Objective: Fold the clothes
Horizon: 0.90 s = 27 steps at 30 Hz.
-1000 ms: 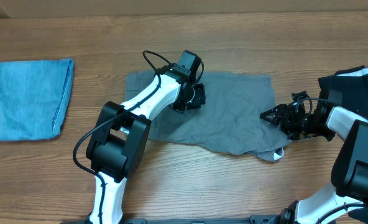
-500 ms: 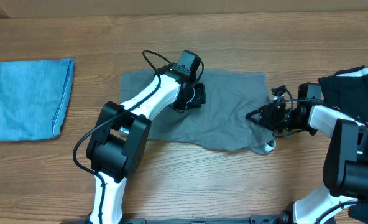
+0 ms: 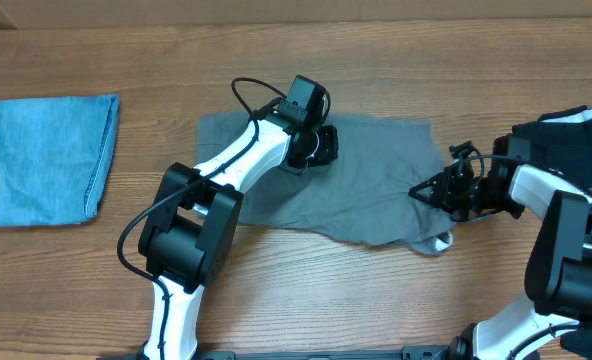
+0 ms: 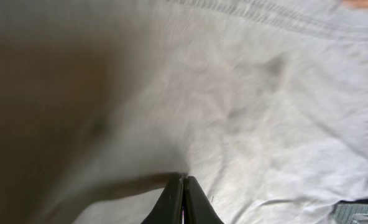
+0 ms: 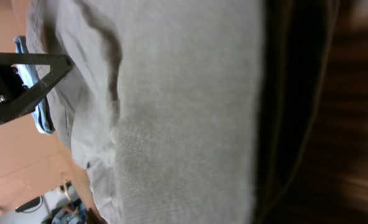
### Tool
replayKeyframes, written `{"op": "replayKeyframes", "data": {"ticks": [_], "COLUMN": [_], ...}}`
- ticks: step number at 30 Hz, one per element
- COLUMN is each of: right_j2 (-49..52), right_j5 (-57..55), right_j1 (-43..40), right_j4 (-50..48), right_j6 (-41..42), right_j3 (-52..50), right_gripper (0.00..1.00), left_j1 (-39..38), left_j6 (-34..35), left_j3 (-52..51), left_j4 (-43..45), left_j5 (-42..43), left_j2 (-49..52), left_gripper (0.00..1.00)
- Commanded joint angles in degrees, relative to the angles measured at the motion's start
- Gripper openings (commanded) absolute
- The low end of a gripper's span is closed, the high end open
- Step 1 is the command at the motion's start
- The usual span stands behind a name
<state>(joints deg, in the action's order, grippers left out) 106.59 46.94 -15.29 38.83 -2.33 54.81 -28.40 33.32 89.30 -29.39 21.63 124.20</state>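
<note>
Tabletop [image 3: 376, 300]: brown wood, carrying three pieces of fabric.
Clothes [image 3: 376, 185]: grey, wrinkled, spread flat at centre, between both arms.
Left pincer [image 3: 321, 148]: on upper middle of clothes, fingers [image 4: 171, 205] pressed together, pinching a ridge of cloth.
Right pincer [image 3: 419, 190]: at right edge of clothes, clamped on cloth there.
Denim [image 3: 46, 155]: folded, far left, well apart from clothes.
Black garment [image 3: 566, 140]: far right, beside right arm.
</note>
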Motion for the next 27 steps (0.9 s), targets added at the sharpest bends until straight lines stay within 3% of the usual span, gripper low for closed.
{"op": "replayKeyframes", "data": {"ticks": [1, 16, 22, 27], "right_j2": [0.3, 0.3, 0.3, 0.3], "right_j5": [-1.7, -4.3, -4.5, -5.4], "right_j1": [-2.5, -3.3, -2.0, -1.5], "right_j4": [3.6, 11.5, 12.3, 11.5], "right_j6": [-5.0, -5.2, -5.2, -5.2], "right_j3": [4.8, 10.2, 10.2, 10.2], "right_gripper": [0.04, 0.04, 0.04, 0.04], "left_j1": [0.3, -5.0, -8.0, -9.2], "left_j6": [4.2, 10.1, 11.8, 8.8], "left_j3": [0.5, 0.5, 0.3, 0.4], "left_j4": [2.3, 4.4, 4.3, 3.0], "left_j5": [3.9, -3.1, -10.9, -8.0], "left_j2": [1.1, 1.2, 1.2, 0.7], "left_gripper": [0.04, 0.04, 0.04, 0.04]}}
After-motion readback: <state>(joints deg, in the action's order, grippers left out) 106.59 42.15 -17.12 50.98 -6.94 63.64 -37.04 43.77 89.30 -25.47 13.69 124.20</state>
